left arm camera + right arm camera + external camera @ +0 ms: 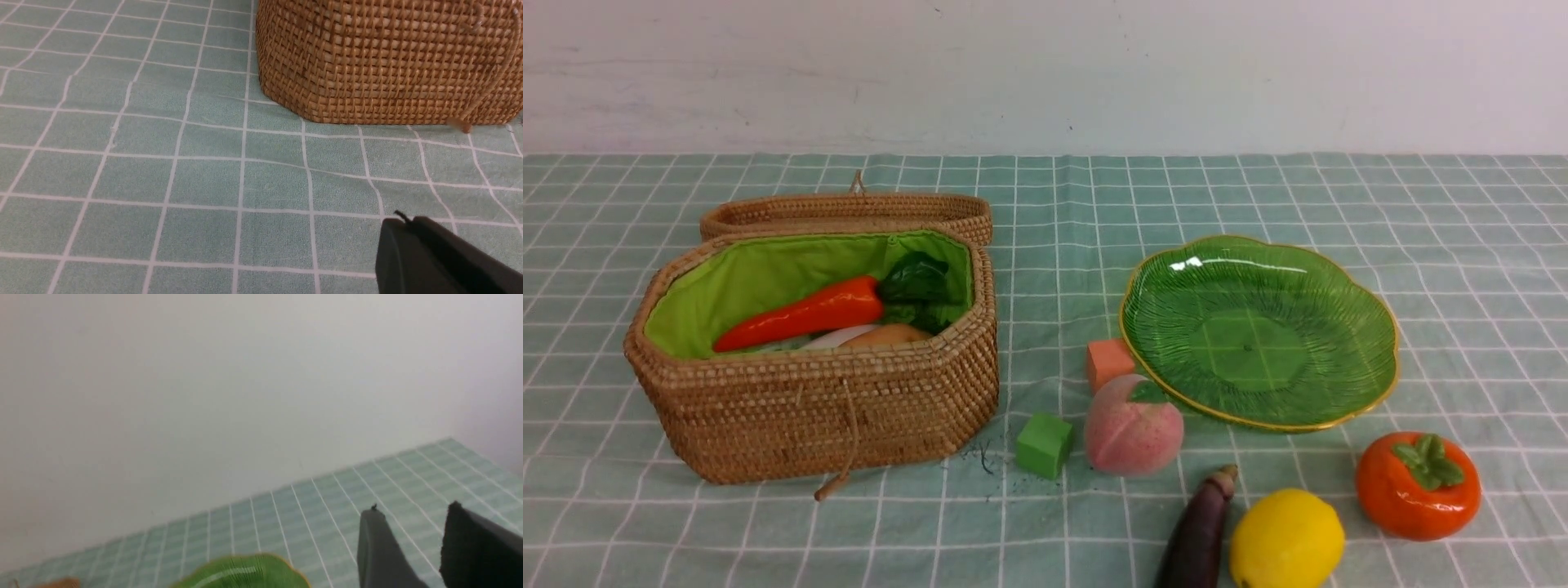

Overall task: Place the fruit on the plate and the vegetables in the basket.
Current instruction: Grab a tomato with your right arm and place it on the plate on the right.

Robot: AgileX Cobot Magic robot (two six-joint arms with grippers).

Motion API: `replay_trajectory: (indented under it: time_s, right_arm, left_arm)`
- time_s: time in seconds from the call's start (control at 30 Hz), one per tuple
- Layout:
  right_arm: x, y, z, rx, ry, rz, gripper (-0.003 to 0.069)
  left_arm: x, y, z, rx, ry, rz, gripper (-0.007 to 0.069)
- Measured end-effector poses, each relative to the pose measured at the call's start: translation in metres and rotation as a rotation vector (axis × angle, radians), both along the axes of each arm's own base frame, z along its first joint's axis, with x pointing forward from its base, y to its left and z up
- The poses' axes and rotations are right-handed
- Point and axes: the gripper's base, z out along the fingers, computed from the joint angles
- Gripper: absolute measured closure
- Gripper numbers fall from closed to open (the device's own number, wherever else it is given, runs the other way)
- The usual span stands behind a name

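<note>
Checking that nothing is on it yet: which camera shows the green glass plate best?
The front view: the whole translucent green, gold-rimmed glass plate lies in sight, nothing on it. The right wrist view catches only a blurred bit of its edge; the left wrist view shows none of it.

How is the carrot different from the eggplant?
The carrot is orange-red; the eggplant is dark purple. The carrot lies inside the basket; the eggplant lies out on the tablecloth, beside the lemon. The carrot ends in green leaves; the eggplant ends in a small brownish stem. Both are long, shiny vegetables lying down.
</note>
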Motion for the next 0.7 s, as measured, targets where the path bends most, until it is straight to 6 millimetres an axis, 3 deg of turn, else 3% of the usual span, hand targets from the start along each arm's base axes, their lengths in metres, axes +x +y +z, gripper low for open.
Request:
replay_trajectory:
  time_s: [0.2,0.4,0.53,0.7]
  right_arm:
    - [0.049,0.000,-0.047,0.190,0.332,-0.030,0.0417]
    - [0.079,0.004,-0.082,0.314,0.579,-0.049,0.0407]
    - [0.101,0.010,-0.105,0.359,0.742,-0.009,0.0379]
    - [0.129,0.016,-0.133,0.425,0.879,0.068,0.0288]
  left_arm:
    - [0.000,0.000,0.000,0.000,0.000,0.000,0.0614]
    - [0.000,0.000,0.000,0.000,0.000,0.000,0.0614]
    - [0.000,0.000,0.000,0.000,0.000,0.000,0.0614]
    - [0.000,0.000,0.000,0.000,0.000,0.000,0.0612]
